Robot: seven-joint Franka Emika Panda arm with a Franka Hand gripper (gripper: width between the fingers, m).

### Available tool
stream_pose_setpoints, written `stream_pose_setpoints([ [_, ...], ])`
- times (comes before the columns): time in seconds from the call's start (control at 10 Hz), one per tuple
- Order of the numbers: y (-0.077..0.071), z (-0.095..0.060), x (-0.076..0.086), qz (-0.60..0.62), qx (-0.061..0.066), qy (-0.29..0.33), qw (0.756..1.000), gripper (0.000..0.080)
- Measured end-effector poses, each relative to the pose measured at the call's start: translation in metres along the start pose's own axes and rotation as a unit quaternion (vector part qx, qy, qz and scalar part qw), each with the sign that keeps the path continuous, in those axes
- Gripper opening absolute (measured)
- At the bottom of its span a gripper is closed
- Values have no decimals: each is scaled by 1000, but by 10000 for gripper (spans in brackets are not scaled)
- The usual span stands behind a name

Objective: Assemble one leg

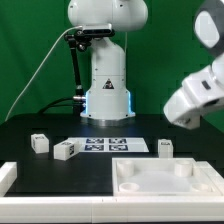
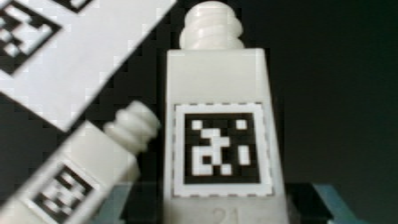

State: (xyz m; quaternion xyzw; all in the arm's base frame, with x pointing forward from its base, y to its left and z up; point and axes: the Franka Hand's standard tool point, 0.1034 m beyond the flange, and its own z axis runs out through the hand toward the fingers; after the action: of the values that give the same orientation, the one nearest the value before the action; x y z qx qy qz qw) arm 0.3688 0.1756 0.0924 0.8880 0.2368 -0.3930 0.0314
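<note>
Claw (image 2: 222,208) pinching leg (image 2: 221,120) at plain end, screw tip (image 2: 210,25) free. Second leg (image 2: 86,170) just beside one long edge; marker board (image 2: 71,60) beyond it; other edge faces bare table (image 2: 347,110).

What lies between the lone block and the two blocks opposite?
The marker board lies between the lone block and the nearer paired block, per the exterior view.
</note>
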Motion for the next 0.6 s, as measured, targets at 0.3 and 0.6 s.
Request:
stream_pose_setpoints([
  [0.3, 11, -18, -7, 5, 14, 33, 999, 291],
  [0.6, 22, -26, 2, 12, -9, 176, 984, 291],
])
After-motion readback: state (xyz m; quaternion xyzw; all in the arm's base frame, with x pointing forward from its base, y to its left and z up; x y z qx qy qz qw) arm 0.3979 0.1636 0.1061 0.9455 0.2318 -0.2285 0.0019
